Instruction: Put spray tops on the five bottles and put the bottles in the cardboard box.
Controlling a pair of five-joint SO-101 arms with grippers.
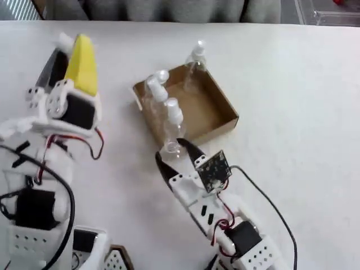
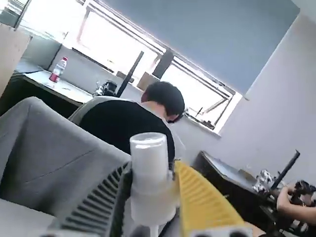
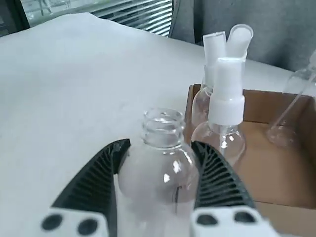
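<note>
The right fingers (image 3: 94,182) clasp the seemingly light, slick bottle (image 3: 160,163) at its shoulder; left fingers (image 2: 202,197) pinch a spray top (image 2: 149,182).

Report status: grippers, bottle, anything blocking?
Left gripper shut on spray top. Right gripper shut on uncapped bottle, beside cardboard box. Four capped bottles in box. No obstruction seen.
</note>
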